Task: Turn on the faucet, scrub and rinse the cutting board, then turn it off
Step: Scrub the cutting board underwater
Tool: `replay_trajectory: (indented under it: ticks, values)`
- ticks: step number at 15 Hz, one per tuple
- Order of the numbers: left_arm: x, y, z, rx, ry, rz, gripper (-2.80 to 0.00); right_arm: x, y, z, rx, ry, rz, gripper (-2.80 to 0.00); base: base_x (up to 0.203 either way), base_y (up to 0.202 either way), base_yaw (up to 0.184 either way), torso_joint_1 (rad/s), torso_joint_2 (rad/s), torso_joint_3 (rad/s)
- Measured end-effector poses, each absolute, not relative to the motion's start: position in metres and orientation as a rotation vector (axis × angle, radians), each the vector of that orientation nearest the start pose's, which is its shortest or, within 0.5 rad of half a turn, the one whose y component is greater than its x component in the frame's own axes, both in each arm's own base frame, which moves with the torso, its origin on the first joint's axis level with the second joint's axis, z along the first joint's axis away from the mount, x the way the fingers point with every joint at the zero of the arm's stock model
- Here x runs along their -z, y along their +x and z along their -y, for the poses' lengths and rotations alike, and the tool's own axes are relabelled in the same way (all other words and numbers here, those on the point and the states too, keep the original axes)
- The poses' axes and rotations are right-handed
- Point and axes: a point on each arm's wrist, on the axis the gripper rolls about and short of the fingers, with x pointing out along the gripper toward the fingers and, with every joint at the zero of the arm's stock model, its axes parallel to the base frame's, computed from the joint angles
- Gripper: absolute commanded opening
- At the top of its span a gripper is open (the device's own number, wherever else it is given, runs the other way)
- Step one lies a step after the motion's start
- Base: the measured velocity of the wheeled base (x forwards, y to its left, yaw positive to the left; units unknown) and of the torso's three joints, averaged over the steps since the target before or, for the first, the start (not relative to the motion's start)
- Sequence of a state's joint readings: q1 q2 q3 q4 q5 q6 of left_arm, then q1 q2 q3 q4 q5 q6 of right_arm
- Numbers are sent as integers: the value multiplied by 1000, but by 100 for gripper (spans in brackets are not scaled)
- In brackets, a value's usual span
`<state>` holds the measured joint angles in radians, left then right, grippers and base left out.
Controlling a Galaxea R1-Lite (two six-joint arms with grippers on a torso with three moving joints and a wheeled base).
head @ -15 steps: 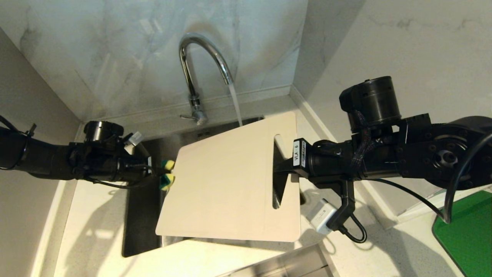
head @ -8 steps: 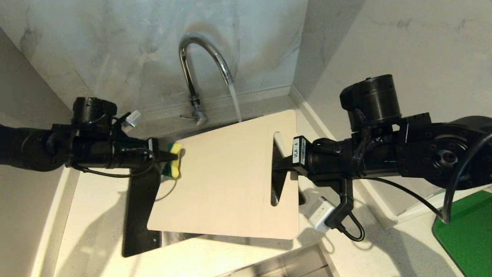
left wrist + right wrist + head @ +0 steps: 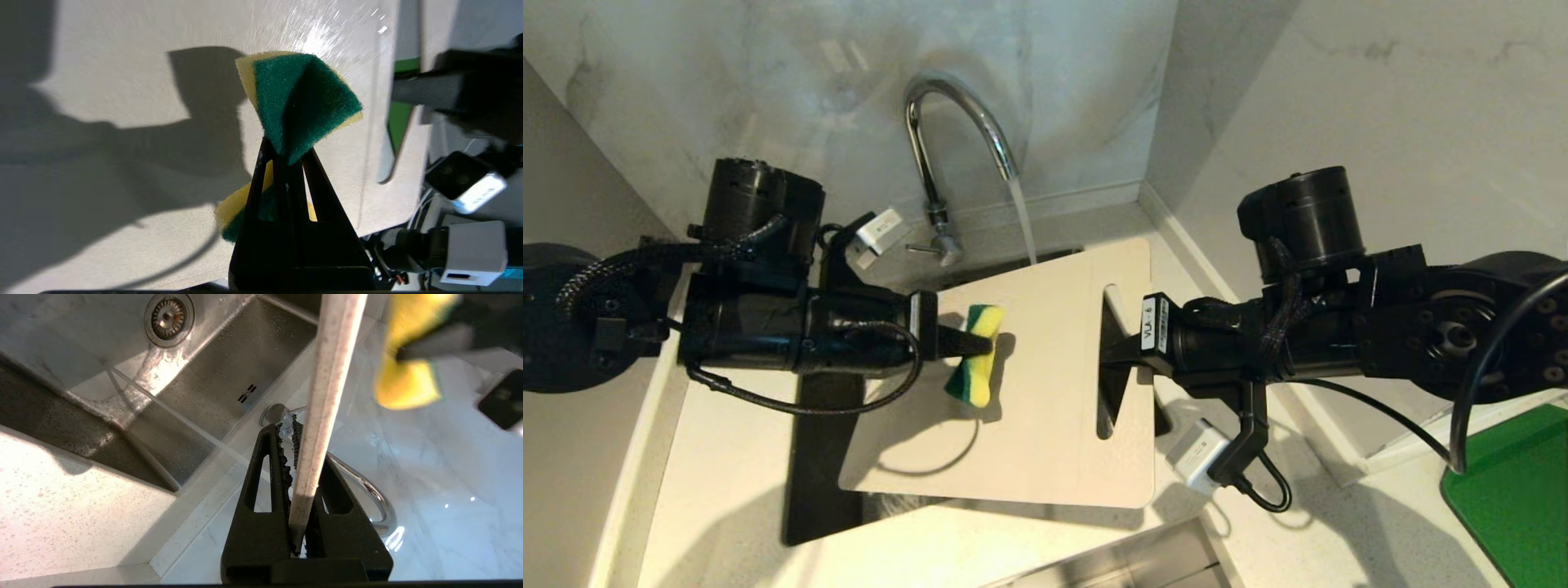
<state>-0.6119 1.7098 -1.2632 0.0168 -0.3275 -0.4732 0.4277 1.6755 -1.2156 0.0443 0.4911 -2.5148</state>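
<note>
**Water running, scrubbing under way, rinse and shut-off still ahead of us**

We have the faucet (image 3: 947, 155) on: a clear stream falls from its curved spout past the far edge of the cutting board (image 3: 1029, 408) and into the sink (image 3: 229, 371). So we judge the first step of the task done.

Our right hand (image 3: 1112, 351) is clamped tight on the board at its handle-slot end, one finger on each face of the thin edge, as the right wrist view shows. It holds the board out over the sink, tilted, with the far corner near the stream.

Our left hand (image 3: 982, 345) is pinched hard on a yellow and green sponge (image 3: 974, 365), squeezing it into a bow-tie shape. The sponge sits over the middle of the board's upper face, just left of the slot. In the left wrist view the green scouring side faces the camera and the board fills the background with a wet sheen near the sponge; we cannot tell for certain whether the sponge is pressed against the surface or held just off it.

We judge the scrub to be in hand and not finished. What remains: working across the face, rinsing the board under the stream, then turning the side lever (image 3: 923, 247) at the faucet's base to shut the water off.
</note>
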Motion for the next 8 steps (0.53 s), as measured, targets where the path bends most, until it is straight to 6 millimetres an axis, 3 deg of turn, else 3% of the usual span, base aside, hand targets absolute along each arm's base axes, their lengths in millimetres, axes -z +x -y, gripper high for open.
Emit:
replay_trajectory:
  ticks: [3,8]
  values:
    - [-226,265,202,762,-333,-728,-280,-241,277,-138,-995,-2202,883,-280,0,0,0,0,0,0]
    - [-195,282,188,683,-341,-757,-280,-239,277,-138,-1000,-2201,877,-280,0,0,0,0,0,0]
